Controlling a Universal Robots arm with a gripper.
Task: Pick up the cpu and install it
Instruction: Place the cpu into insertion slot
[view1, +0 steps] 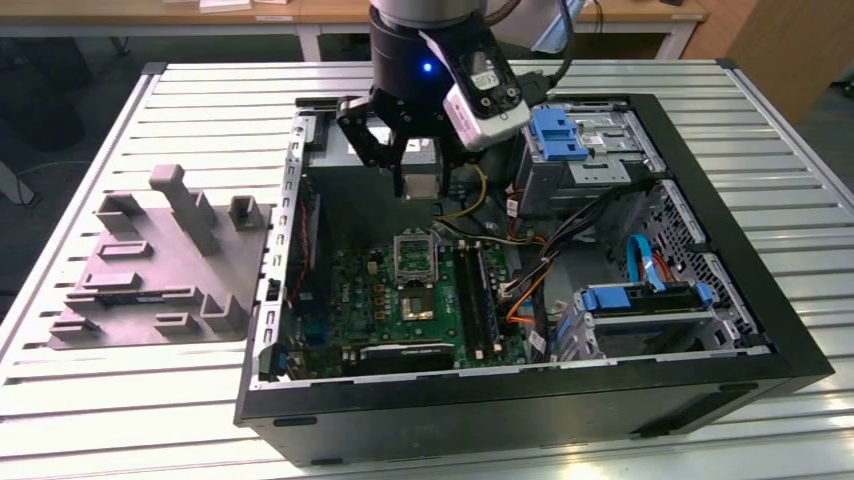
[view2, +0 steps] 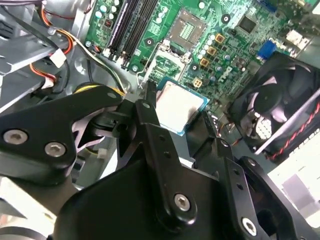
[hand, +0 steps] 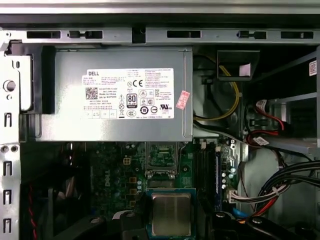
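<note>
The cpu (view1: 419, 187) is being held between the two fingertips of the claw (view1: 416, 178), pinched by opposite edges, so the claw is being kept narrow, closed on the chip. In both wrist views the cpu (view2: 180, 106) (hand: 171, 214) is being seen right at the tip of the claw (view2: 178, 111) (hand: 171, 220), with a black finger (view2: 148, 107) touching one edge and the other finger at the opposite edge.

The chip is being carried in the air above the motherboard (view1: 400, 300), inside the open computer case (view1: 747, 345). It is being kept clear of the open socket (view1: 414, 255) (hand: 161, 159), between the socket and the power supply (hand: 115, 95). In the second wrist view the socket (view2: 187, 31) is being seen well apart from the chip, and a black fan (view2: 280, 100) is being seen off to one side.

The cpu is being held roughly flat, silvery metal top turned up toward the wrist cameras, green rim showing around it. It is square, so no long axis can be told.

The arm is being held upright over the far part of the case, wrist pointing straight down. The grey moulded fixture (view1: 154, 270) is lying on the slatted table (view1: 200, 90), at the exterior view's left of the case.
</note>
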